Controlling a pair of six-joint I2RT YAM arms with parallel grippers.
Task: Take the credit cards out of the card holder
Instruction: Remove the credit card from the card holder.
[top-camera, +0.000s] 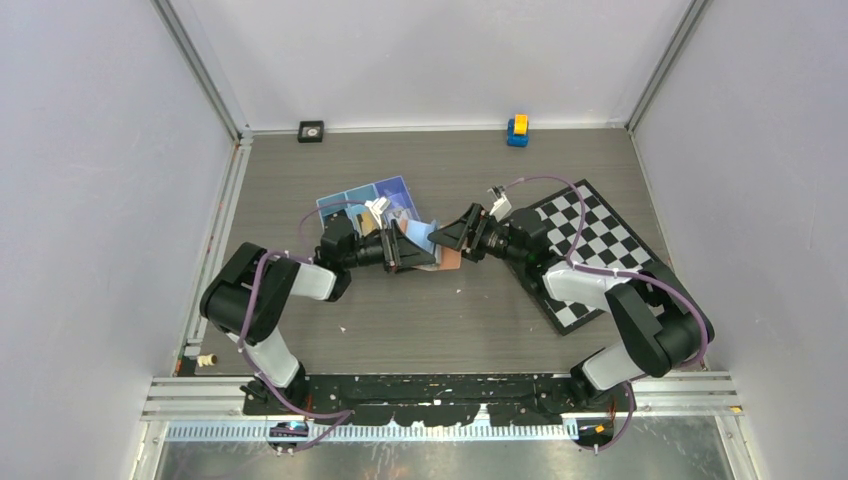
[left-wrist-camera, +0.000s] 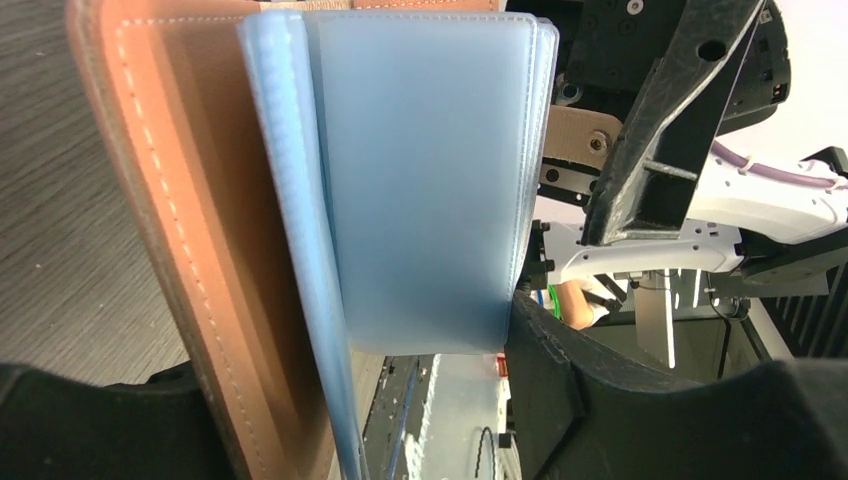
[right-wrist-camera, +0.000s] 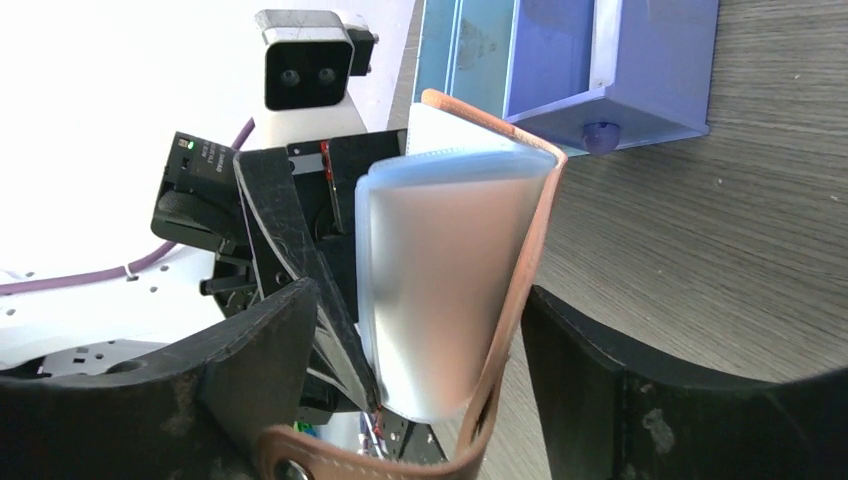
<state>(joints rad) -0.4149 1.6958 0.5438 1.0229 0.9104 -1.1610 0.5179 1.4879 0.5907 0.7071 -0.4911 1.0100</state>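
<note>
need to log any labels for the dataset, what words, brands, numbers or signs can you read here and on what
No readable text in any view.
card holder: plain leather and stitching, no brand mark seen.
plastic sleeves: frosted, no print shows through.
blue tray: no lettering.
checkered board: squares only, no lettering.
small black item by the back wall: any marking is too small to read.

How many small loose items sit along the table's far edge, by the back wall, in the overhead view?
2. A black square item lies near the far-left corner, and a blue and yellow toy stands toward the far-right corner. That strip is unobstructed, so none seems hidden.
</note>
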